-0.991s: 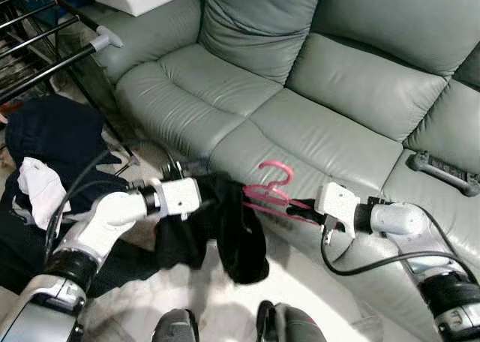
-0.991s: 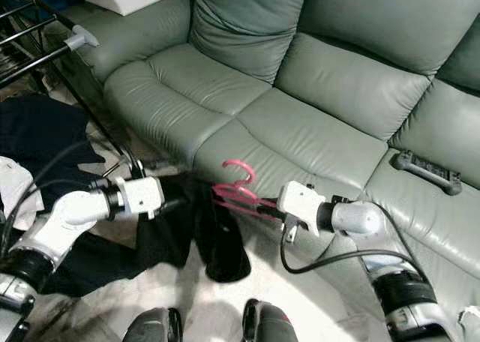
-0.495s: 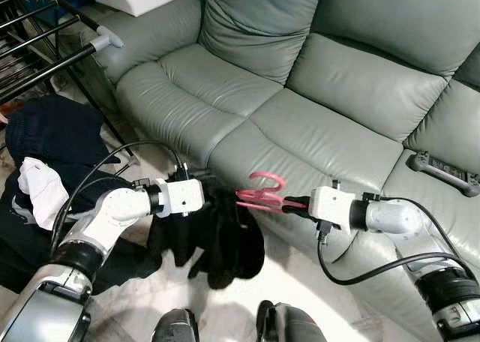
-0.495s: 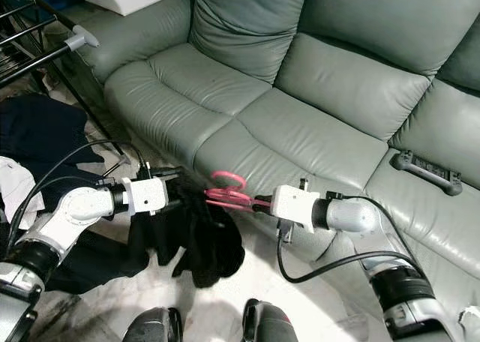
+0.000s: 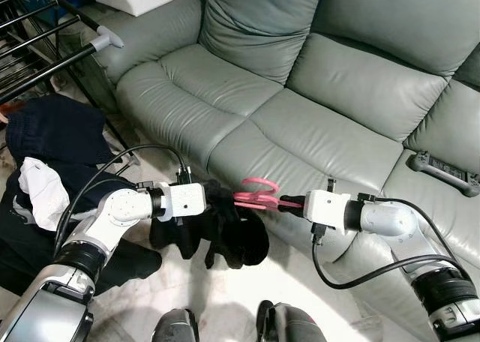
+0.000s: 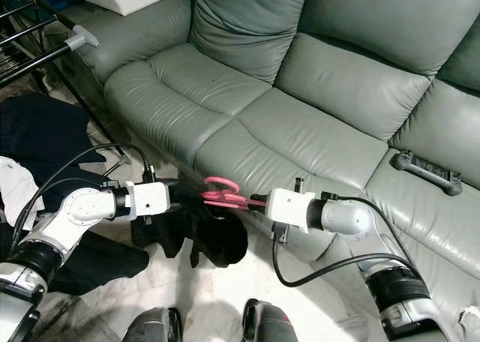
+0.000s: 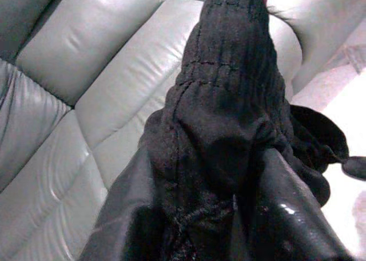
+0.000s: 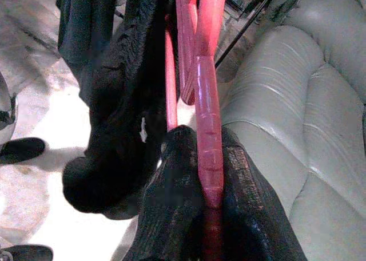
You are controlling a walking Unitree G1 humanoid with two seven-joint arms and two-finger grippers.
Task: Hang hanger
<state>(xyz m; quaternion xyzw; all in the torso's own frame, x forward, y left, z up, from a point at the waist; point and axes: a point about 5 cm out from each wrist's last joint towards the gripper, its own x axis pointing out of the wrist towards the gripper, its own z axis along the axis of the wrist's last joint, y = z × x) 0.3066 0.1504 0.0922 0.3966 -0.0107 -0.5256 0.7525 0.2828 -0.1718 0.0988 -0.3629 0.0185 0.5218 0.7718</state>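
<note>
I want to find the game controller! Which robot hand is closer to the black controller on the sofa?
The right hand. It holds the pink plastic hanger on the side of the black controller. The left hand, gripping the black knitted garment, is farther away.

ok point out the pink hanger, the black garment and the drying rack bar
pink hanger [image 5: 255,199], left eye view, on its body beside the hook
black garment [image 5: 238,237], left eye view, on the hanging bunch
drying rack bar [image 5: 45,73], left eye view, mid rail

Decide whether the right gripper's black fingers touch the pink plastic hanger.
Touching. The right wrist view shows the right gripper with fingers pressed on both sides of the pink plastic hanger.
</note>
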